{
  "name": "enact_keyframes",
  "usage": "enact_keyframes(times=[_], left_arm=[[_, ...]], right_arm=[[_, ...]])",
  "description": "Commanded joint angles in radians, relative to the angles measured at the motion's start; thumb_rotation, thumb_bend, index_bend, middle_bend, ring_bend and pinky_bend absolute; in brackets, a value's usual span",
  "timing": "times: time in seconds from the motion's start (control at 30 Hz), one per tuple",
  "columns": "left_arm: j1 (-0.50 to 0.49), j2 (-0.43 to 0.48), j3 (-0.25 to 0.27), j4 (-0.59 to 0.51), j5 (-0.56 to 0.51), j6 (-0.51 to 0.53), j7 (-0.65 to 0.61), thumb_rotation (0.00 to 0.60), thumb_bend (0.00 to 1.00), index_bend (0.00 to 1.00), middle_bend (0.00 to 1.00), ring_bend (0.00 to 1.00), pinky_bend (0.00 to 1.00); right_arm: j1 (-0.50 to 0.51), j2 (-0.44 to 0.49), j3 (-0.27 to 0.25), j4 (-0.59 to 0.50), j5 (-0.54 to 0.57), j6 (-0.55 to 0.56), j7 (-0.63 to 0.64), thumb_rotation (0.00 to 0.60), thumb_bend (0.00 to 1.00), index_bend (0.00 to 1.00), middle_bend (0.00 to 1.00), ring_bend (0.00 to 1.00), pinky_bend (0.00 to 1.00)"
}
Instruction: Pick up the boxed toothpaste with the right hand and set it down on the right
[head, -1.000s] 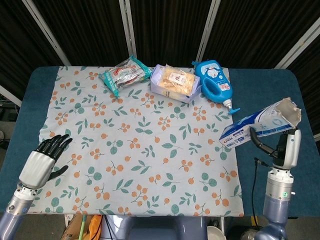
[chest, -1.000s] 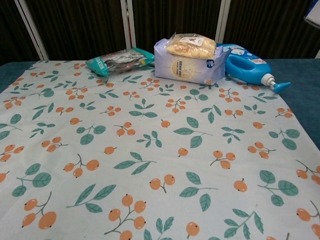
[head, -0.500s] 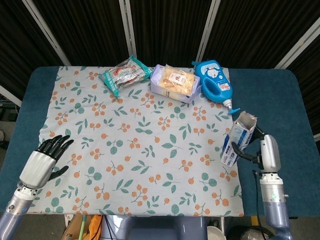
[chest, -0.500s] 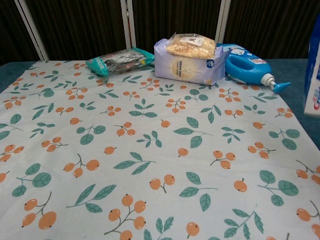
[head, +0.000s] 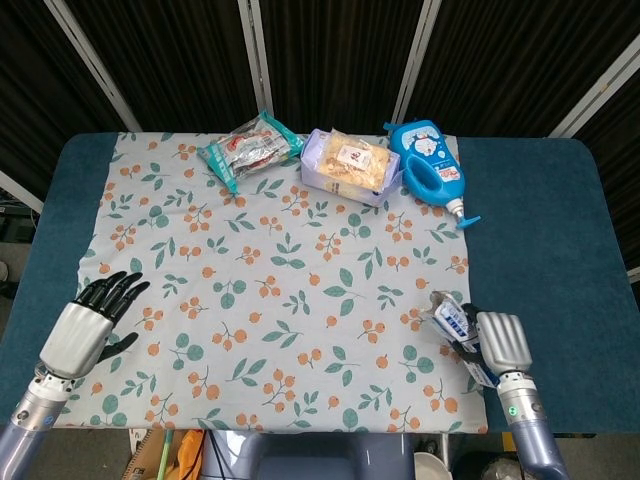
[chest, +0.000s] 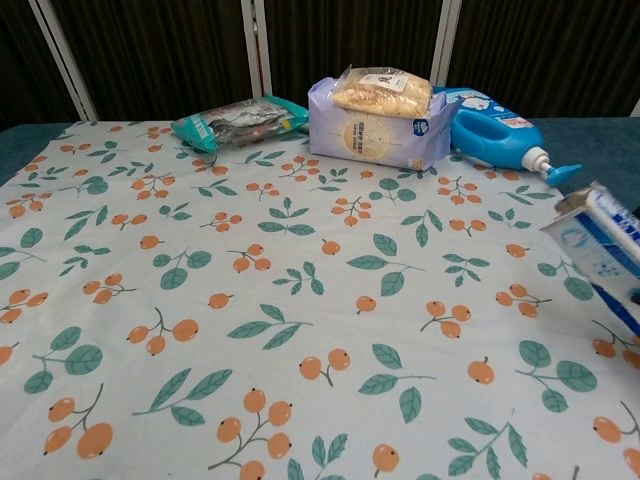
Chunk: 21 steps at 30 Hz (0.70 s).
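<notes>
The boxed toothpaste (head: 452, 322) is sitting in the right hand (head: 497, 343) at the near right corner of the floral cloth (head: 280, 290), a slim white-and-blue carton with print too small to read. In the head view its far end is showing ahead of the hand. In the chest view the box (chest: 600, 252) is lying tilted, its long axis running from an open, ragged far-left end down toward the near right, where it is leaving the picture. The right hand's fingers are wrapping the carton, gripping it from the side.

The left hand (head: 88, 322) is hovering over the near left edge of the cloth, holding nothing, its black fingers (head: 120, 290) spreading apart.

Along the far side, a crinkled green foil packet (head: 252, 149) is lying on the left. To its right, a clear bag of pale snacks (head: 348, 157) is sitting on top of a lavender soft pack (chest: 372, 133) that is carrying print I cannot make out. A glossy blue plastic detergent bottle (head: 428, 162) is lying on its side at the right, with a cartoon label and its pump nozzle pointing near-right. The cloth is covering a blue table (head: 540, 220).
</notes>
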Motion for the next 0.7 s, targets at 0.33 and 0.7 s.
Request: enact_keyframes(times=[0.33, 0.7], left_arm=[[0.009, 0.004, -0.013, -0.004, 0.003, -0.001, -0.012, 0.600, 0.10, 0.15, 0.14, 0.16, 0.26], [0.069, 0.070, -0.016, -0.142, -0.110, -0.041, -0.010, 0.600, 0.10, 0.07, 0.03, 0.07, 0.14]], right_arm=[[0.062, -0.087, 0.021, -0.112, 0.082, 0.002, -0.172, 0.600, 0.32, 0.00, 0.05, 0.00, 0.15], [-0.034, 0.130, -0.027, -0.164, -0.082, 0.138, -0.087, 0.600, 0.32, 0.00, 0.04, 0.00, 0.14]])
